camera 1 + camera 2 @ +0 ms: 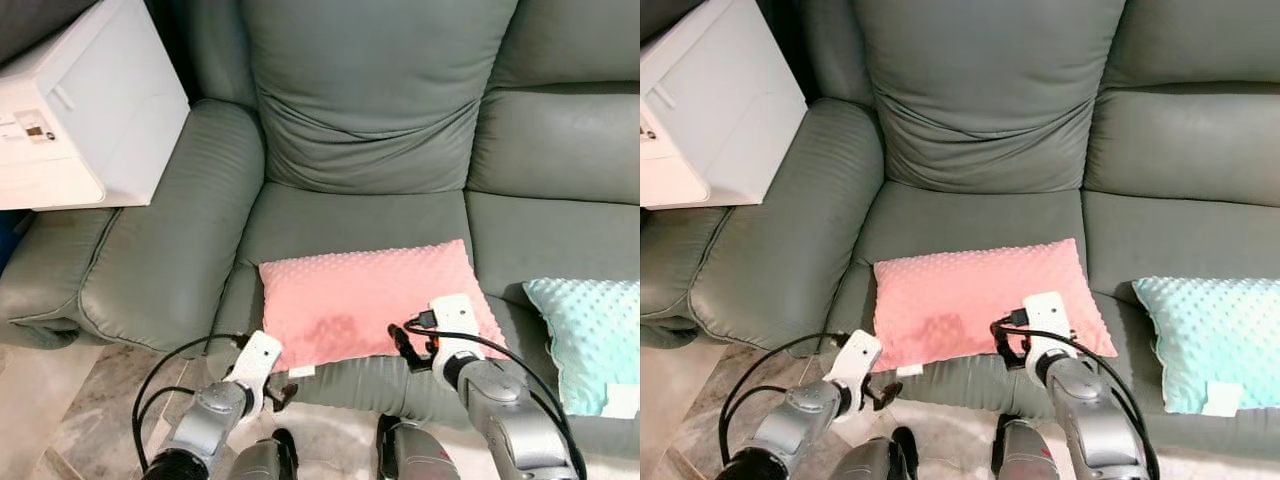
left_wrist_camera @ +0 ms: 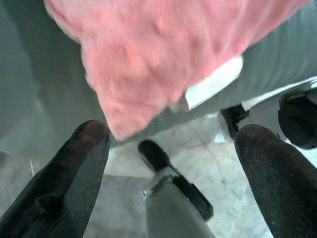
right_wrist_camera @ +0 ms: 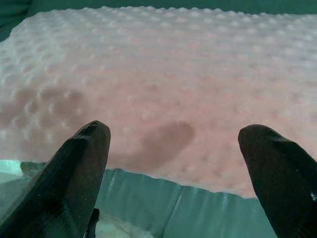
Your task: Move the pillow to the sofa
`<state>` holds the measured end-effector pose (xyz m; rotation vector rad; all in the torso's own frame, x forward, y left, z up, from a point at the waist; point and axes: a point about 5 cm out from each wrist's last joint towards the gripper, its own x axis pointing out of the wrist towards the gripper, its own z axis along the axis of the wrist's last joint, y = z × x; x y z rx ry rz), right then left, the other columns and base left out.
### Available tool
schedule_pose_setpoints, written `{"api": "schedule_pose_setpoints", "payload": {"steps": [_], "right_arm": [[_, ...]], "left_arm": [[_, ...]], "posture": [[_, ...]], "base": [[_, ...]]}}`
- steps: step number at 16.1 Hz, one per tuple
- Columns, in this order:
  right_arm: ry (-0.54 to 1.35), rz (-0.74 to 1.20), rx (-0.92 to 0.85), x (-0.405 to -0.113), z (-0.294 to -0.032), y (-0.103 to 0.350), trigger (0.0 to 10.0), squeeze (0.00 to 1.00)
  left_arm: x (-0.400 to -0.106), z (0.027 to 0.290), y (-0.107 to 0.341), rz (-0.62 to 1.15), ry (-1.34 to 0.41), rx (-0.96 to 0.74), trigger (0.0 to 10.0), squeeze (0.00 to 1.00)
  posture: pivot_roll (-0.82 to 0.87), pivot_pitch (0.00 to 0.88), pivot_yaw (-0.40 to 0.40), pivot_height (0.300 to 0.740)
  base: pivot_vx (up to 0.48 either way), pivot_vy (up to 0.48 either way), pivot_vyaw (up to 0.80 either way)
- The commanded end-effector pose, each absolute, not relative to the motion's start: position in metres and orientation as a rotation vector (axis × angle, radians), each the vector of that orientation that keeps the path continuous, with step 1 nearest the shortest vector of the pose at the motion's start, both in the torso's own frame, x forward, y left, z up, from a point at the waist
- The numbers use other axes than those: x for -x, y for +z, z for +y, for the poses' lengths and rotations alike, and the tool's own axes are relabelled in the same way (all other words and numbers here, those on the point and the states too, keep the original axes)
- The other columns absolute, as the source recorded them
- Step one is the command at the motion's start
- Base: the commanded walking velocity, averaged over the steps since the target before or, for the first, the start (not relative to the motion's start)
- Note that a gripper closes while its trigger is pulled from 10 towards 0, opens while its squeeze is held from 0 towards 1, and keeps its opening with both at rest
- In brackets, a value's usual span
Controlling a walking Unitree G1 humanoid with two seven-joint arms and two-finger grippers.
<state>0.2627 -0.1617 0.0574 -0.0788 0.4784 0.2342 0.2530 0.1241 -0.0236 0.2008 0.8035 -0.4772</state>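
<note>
White box-shaped unit (image 1: 85, 110) sits on the far left, smooth hard panels, against the sofa's rounded armrest (image 1: 170, 240). Sofa (image 1: 380, 90) is grey-green, leather-like, with soft creases in the back cushion.

Left gripper (image 2: 171, 148) is low, at the seat's front edge, just under the near left corner of the pink pillow (image 1: 375, 300). Fingers (image 2: 74, 173) spread wide — holding nothing; the pillow corner and its white tag (image 2: 213, 87) hang just beyond the tips, tiled floor (image 2: 213, 183) below.

Pink pillow is rectangular, plush fabric with a raised dot texture, lying flat on the left seat cushion, its front edge at the seat's lip.

Right gripper (image 3: 173, 144) is at the pillow's near right edge, fingers (image 3: 277, 168) wide apart — empty, tips level with the pillow's front margin.

Far right: a mint pillow (image 1: 590, 340), same dotted plush, white tag at its near corner, on the adjacent seat.
</note>
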Motion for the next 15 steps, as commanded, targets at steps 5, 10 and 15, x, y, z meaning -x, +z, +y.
{"api": "schedule_pose_setpoints", "payload": {"steps": [5, 10, 15], "right_arm": [[0.262, 0.556, 0.046, -0.241, -0.164, 0.053, 10.0, 0.00], [0.285, 0.573, 0.042, -0.232, -0.160, 0.055, 10.0, 0.00], [0.270, 0.567, 0.048, -0.234, -0.161, 0.058, 10.0, 0.00]], "left_arm": [[-0.246, 0.137, -0.044, 0.904, -0.319, -0.134, 10.0, 0.00], [-0.264, 0.137, -0.036, 0.822, -0.124, 0.046, 10.0, 0.00], [-0.266, 0.138, -0.036, 0.817, -0.077, 0.051, 10.0, 0.00]], "posture": [[-0.28, 0.305, 0.116, 0.740], [-0.30, 0.306, 0.115, 0.740], [-0.30, 0.310, 0.116, 0.740]], "base": [[0.000, 0.000, 0.00], [0.000, 0.000, 0.00], [0.000, 0.000, 0.00]]}}
